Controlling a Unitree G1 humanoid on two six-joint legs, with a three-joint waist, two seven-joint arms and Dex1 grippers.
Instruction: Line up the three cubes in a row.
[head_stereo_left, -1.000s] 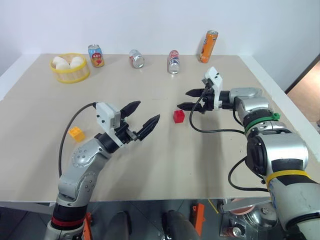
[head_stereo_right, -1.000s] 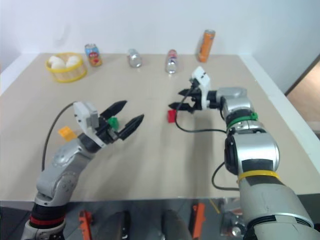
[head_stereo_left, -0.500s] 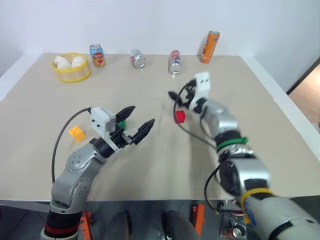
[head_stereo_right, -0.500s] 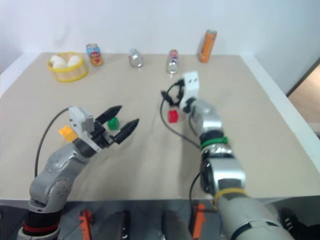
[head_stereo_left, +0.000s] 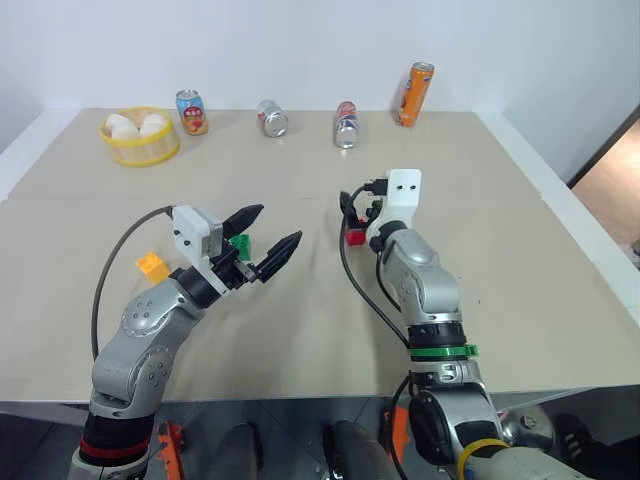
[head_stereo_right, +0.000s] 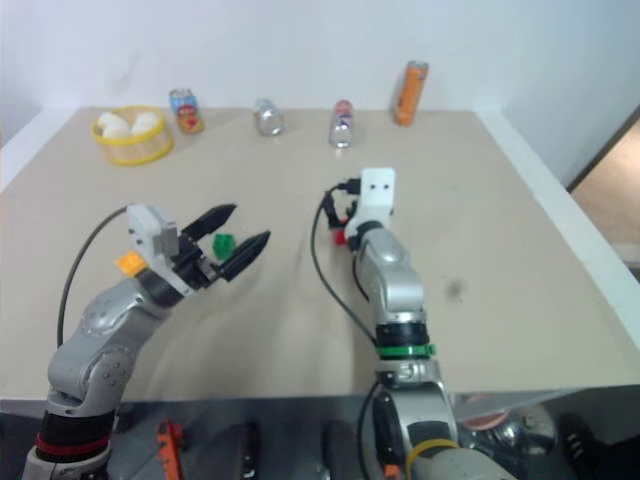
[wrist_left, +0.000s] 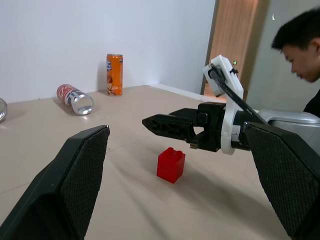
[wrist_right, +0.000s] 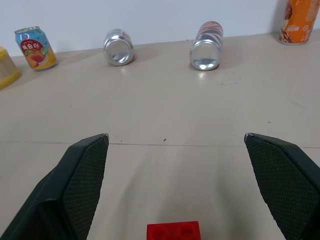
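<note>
The red cube (head_stereo_left: 355, 238) sits mid-table, partly covered by my right gripper (head_stereo_left: 358, 208). That gripper points away from me, low over the cube and open. In the right wrist view the red cube (wrist_right: 172, 231) lies between the wide-spread fingers (wrist_right: 82, 190), near their base. The green cube (head_stereo_left: 240, 245) rests just below my left gripper (head_stereo_left: 280, 224), which hangs open and empty above the table. Further left lies the yellow-orange cube (head_stereo_left: 152, 266). The left wrist view shows the red cube (wrist_left: 171, 164) under a black finger of the right gripper.
A yellow basket (head_stereo_left: 140, 148) of eggs stands at the back left. Along the far edge are a peach can (head_stereo_left: 190, 110), two cans lying down (head_stereo_left: 272, 117) (head_stereo_left: 346, 123) and an upright orange can (head_stereo_left: 415, 92). A person (wrist_left: 300, 45) is beyond the table's right side.
My right arm has swung in from the right side; its open gripper, which reached across sideways, now points away from me over the red cube. The left gripper has hardly moved.
</note>
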